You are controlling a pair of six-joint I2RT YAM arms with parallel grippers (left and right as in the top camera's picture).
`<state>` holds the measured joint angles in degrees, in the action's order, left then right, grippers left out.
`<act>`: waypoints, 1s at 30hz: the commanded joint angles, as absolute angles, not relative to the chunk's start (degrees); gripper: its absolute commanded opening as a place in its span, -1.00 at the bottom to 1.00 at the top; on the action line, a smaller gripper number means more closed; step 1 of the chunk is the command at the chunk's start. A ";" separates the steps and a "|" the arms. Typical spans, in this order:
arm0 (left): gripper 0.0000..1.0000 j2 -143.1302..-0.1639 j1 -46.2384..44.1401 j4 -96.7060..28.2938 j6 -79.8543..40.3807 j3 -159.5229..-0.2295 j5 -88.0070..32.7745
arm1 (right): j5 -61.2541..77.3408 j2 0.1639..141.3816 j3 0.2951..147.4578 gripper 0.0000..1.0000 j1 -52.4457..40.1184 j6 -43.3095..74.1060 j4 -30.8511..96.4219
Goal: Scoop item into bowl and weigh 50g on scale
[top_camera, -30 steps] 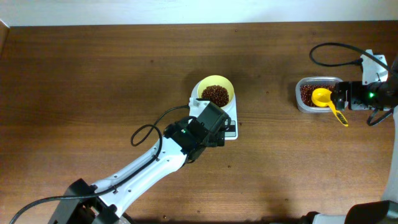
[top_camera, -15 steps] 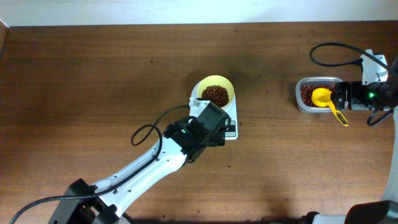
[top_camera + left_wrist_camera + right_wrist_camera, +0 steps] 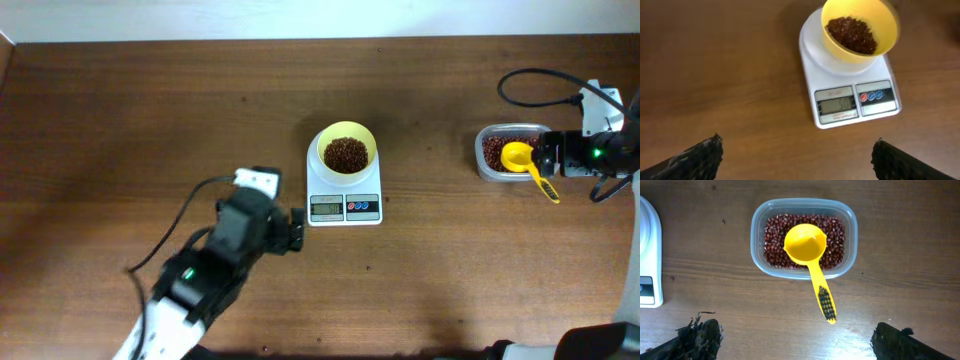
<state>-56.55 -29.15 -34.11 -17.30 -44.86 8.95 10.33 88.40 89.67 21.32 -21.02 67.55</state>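
We note left gripper (image 3: 297, 228) nearest, jaws spread wide, empty, just left of scale (image 3: 345, 207) front. Display digits legible to us. Bowl (image 3: 322, 150) sits on scale platform, beans (image 3: 346, 154) heaped inside. Far right: right gripper (image 3: 797, 335) released, empty, beside clear tub (image 3: 760, 225); yellow scoop (image 3: 805, 243) rests on tub's beans, handle over rim.
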 commanded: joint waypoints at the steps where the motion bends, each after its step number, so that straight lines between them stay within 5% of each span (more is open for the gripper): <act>1: 0.97 -44.66 -22.13 -31.75 -15.97 -35.14 1.83 | 10.24 88.47 90.54 0.97 20.97 -20.97 67.55; 11: 0.97 -3.09 -10.13 -5.15 -13.76 -0.99 1.08 | 10.24 88.47 90.54 0.97 20.97 -20.97 67.55; 30: 0.97 -0.27 -7.77 -4.99 -9.54 -0.62 2.31 | 10.24 88.47 90.54 0.97 20.97 -20.97 67.55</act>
